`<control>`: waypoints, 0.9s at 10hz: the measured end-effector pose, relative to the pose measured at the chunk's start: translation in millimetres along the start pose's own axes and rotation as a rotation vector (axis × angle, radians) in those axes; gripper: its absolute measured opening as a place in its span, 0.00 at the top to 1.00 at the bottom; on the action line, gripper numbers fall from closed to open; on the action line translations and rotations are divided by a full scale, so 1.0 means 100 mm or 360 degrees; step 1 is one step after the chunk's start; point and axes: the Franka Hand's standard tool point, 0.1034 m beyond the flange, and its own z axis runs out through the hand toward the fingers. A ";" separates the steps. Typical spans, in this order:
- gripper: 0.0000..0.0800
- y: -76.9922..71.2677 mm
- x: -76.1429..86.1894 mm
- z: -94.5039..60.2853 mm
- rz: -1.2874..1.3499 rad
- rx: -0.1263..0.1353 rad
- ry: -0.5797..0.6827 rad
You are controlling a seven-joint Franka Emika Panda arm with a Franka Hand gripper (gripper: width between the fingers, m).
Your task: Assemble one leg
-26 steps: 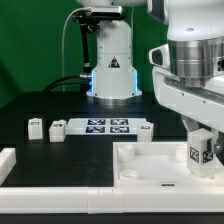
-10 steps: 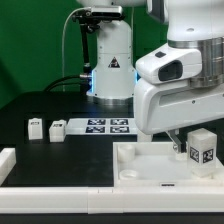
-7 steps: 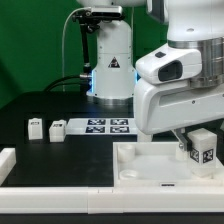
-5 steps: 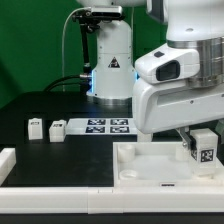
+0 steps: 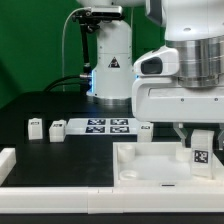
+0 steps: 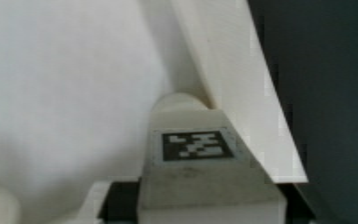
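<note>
Nearest me in the exterior view lies the white tabletop (image 5: 150, 168) with its raised rim, flat on the black table (image 5: 60, 148). Over its corner at the exterior view's right hangs the gripper (image 5: 200, 141), and I read the claw as clamped on the leg (image 5: 201, 154): the stubby white block sits upright between the fingers with its square tag facing the camera. My wrist view agrees, with the leg held between 2 dark pads and its tag plain to see, its far end just beside the tabletop's rim. I cannot tell whether the leg touches the tabletop. Behind that, the marker board (image 5: 108, 126) lies flat, with 2 loose legs (image 5: 35, 127) (image 5: 57, 128) standing apart from each other at the exterior view's left of it. Farthest back stands the arm's base (image 5: 112, 62).
</note>
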 end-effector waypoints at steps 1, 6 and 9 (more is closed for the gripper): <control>0.63 0.01 0.02 0.00 0.0136 0.0017 -0.0002; 0.63 -0.06 -0.02 0.02 0.1021 0.0054 -0.0022; 0.32 -0.08 -0.04 0.02 0.1004 0.0060 -0.0029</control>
